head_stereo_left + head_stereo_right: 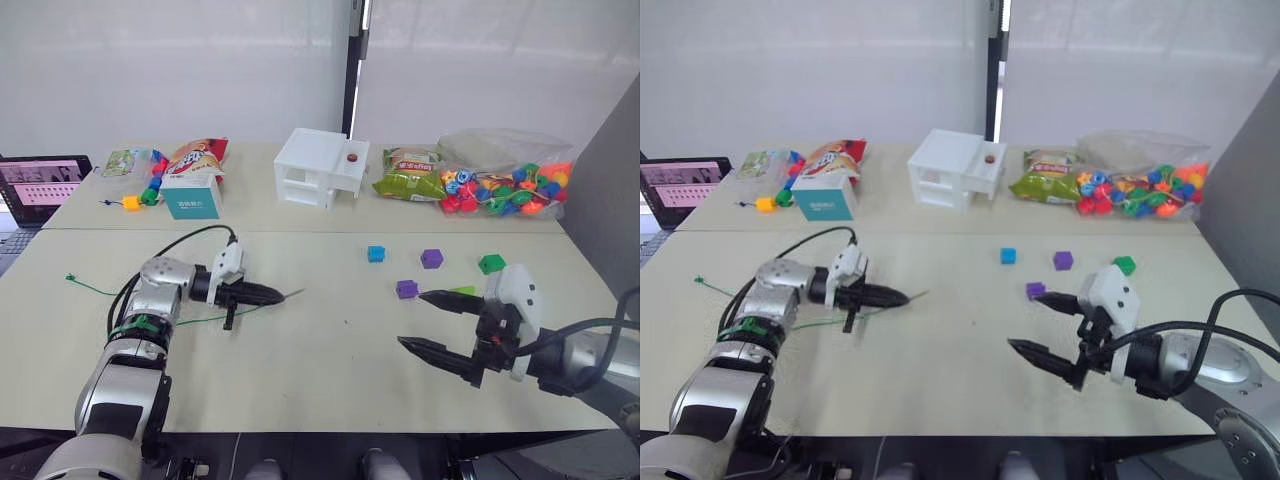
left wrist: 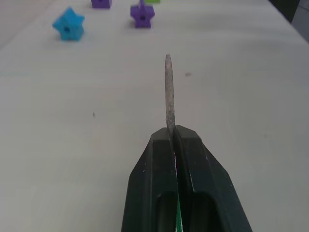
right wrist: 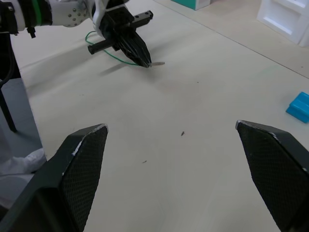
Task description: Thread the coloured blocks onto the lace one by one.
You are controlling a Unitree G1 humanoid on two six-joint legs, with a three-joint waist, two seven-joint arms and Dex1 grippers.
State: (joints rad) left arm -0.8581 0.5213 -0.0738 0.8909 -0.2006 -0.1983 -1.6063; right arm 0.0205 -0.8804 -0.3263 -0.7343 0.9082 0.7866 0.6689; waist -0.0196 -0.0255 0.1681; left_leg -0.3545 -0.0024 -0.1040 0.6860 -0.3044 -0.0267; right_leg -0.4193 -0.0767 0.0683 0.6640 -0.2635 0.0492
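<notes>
The left gripper (image 1: pixel 278 295) was clamped tight on the long thin green lace (image 1: pixel 95 289), right behind its stiff brownish needle tip (image 2: pixel 168 89), which poked out past the black fingertips and hovered low over the pale beige table (image 1: pixel 320 350). The rest of the cord trailed back under that arm to a small knot near the table's left edge. The right gripper (image 1: pixel 414 320) hung wide open with nothing in it, fingers spread well apart, over the table's right side. The small plastic blocks all sat loose on the table just beyond it: a blue cube (image 1: pixel 376 254), a purple cube (image 1: pixel 431 258), a second purple cube (image 1: pixel 406 289) close to the upper fingertip, a dark green cube (image 1: pixel 490 264), and a light green wedge (image 1: pixel 462 290) mostly tucked behind the gripper. None were on the lace yet. A white plastic drawer cabinet (image 1: pixel 320 167) stood at the table's far side.
</notes>
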